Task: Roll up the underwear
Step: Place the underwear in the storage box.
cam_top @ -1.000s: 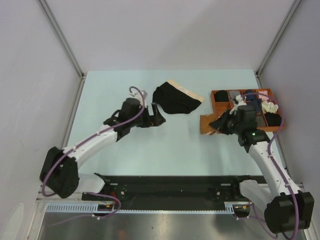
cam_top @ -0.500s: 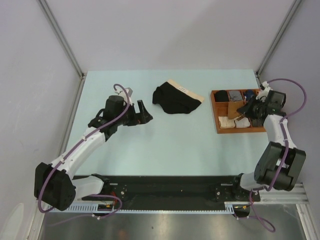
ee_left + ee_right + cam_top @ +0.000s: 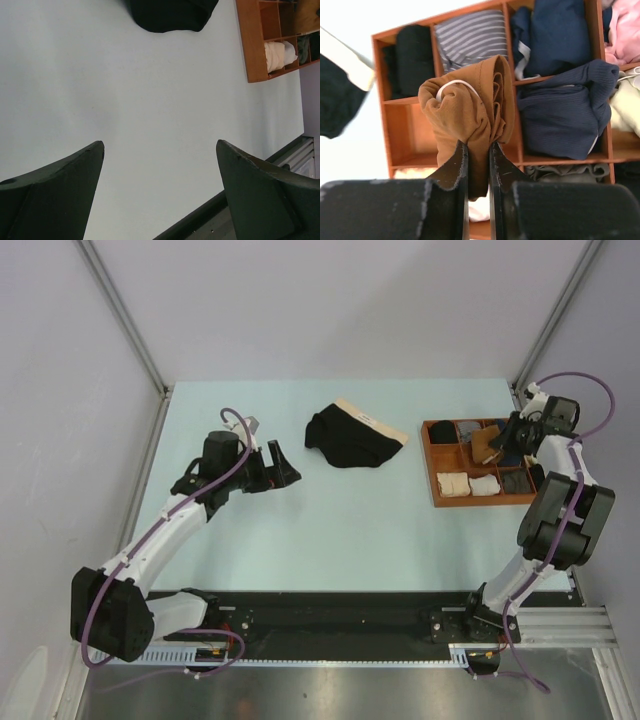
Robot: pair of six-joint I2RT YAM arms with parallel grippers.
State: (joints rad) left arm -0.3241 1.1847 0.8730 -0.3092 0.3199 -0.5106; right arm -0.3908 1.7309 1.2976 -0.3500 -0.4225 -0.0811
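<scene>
- Right gripper (image 3: 477, 146), jaws narrow, pinches the rolled brown brief (image 3: 470, 102) and holds it above the tray (image 3: 402, 100).
- Left gripper (image 3: 160, 150) hangs wide open and empty over the table (image 3: 350, 525).
- The black brief (image 3: 345, 438) lies unrolled on the table, between left gripper and tray.

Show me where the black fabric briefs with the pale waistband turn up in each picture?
Top external: the black fabric briefs lie near the centre, left of the compartmented wooden tray.
Left wrist: dark mound at the top edge; tray upper right.
Right wrist: blurred at the left edge, tray beside it.
Shared landmark: that tray.
</scene>
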